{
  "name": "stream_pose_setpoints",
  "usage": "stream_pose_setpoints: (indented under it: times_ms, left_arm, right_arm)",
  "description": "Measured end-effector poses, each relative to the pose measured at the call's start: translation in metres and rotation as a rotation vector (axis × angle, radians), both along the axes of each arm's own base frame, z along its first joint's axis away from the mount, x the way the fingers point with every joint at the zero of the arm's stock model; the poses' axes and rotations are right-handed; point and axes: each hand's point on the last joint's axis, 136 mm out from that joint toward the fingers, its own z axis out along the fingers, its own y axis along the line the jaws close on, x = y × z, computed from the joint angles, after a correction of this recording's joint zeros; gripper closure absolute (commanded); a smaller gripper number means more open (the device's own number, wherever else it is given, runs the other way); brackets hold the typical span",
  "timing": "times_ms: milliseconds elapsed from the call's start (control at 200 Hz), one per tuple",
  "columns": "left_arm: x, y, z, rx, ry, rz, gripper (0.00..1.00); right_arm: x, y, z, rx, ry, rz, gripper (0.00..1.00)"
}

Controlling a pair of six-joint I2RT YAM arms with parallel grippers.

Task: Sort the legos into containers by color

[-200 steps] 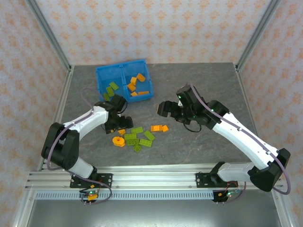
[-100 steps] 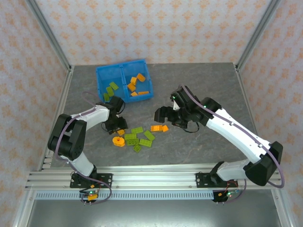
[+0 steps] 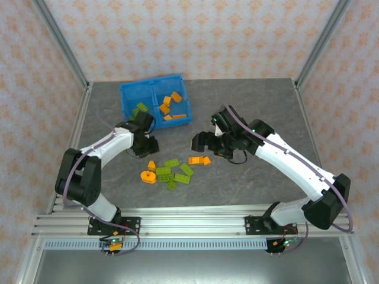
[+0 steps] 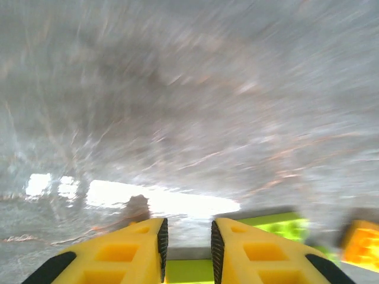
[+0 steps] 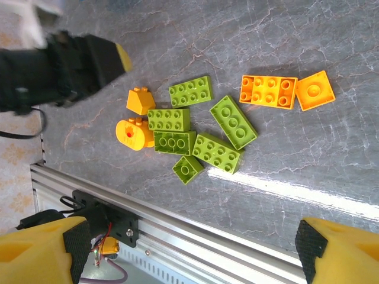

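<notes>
1. The worktop (image 3: 260,100) carries everything. At its far left stands the blue bin (image 3: 131,94), with lime green bricks (image 3: 141,110) in the left compartment and orange bricks (image 3: 172,102) in the right.
2. The right end effector (image 3: 207,144) is held spread wide, just above the right end of the loose pile (image 3: 172,171).
3. The left end effector (image 3: 148,143) is partly open between bin and pile. Whether a brick is pinched cannot be told from the blurred wrist view.
4. The long orange brick (image 5: 268,92) is seen stud side up, just nearward of the right end effector, its long axis running left to right. The right arm is judged nearer. The orange compartment lies away to the far left.
</notes>
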Motion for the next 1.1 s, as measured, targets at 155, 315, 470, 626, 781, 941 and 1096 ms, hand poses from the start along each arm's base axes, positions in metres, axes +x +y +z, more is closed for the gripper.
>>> stream_pose_setpoints:
  times_ms: [155,315,470,626,781,941,1096]
  left_arm:
    - [0.035,-0.006,0.056,-0.007,-0.154,-0.02,0.35]
    - [0.029,-0.004,0.063,0.078,-0.153,-0.088,0.19]
    - [-0.014,0.0,0.013,0.126,0.0,-0.165,0.19]
    - [-0.043,0.0,-0.017,0.112,0.125,-0.204,0.22]
    - [-0.048,-0.009,-0.032,0.109,0.173,-0.257,0.33]
    - [-0.05,-0.005,-0.046,0.142,0.211,-0.282,0.4]
    - [-0.052,-0.003,-0.052,0.158,0.229,-0.297,0.42]
  right_arm:
    - [0.002,0.0,0.001,-0.002,-0.007,-0.004,0.09]
    - [0.004,-0.001,0.001,-0.008,-0.013,-0.009,0.09]
    - [0.004,-0.001,0.001,-0.011,-0.016,-0.012,0.09]
    - [0.004,-0.001,0.001,-0.012,-0.016,-0.012,0.1]
    - [0.005,-0.001,-0.002,-0.018,-0.01,-0.011,0.09]
    - [0.006,0.0,-0.005,-0.023,-0.004,-0.012,0.09]
    - [0.008,0.002,-0.007,-0.031,0.001,-0.009,0.09]
